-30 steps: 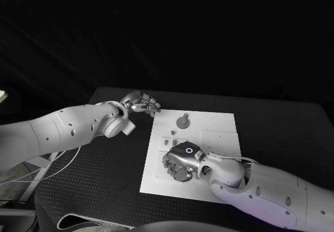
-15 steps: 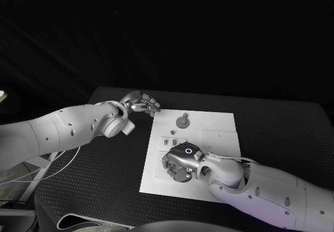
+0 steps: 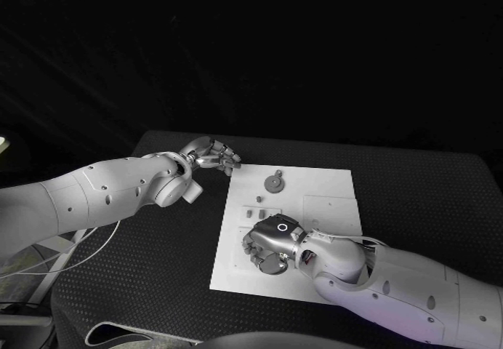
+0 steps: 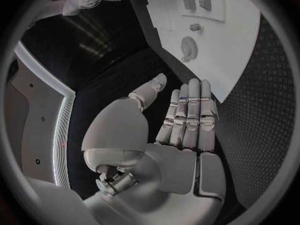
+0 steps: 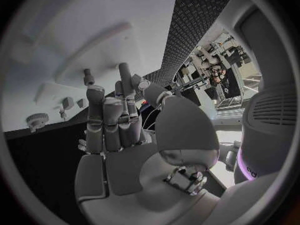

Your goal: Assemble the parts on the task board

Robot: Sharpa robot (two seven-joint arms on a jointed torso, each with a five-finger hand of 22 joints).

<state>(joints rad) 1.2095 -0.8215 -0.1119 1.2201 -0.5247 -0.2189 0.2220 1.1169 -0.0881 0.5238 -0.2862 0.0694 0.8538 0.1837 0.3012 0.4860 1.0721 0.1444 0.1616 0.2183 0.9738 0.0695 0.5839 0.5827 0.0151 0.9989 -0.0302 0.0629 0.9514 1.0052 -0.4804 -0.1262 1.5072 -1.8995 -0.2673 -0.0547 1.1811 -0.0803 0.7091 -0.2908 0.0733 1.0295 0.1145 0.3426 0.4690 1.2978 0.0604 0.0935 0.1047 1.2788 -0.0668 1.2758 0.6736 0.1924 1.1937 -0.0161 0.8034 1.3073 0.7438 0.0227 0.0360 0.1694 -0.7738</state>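
I keep the right hand (image 3: 275, 243) low over the near part of the task board (image 3: 334, 218), its grip unreadable, the left hand (image 3: 215, 155) empty, fingers apart, and align before pressing.

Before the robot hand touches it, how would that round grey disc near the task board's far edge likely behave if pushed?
The round disc lies flat, so it would probably slide rather than tip. The task board looks smooth, so little should stop it. It looks small, likely light.
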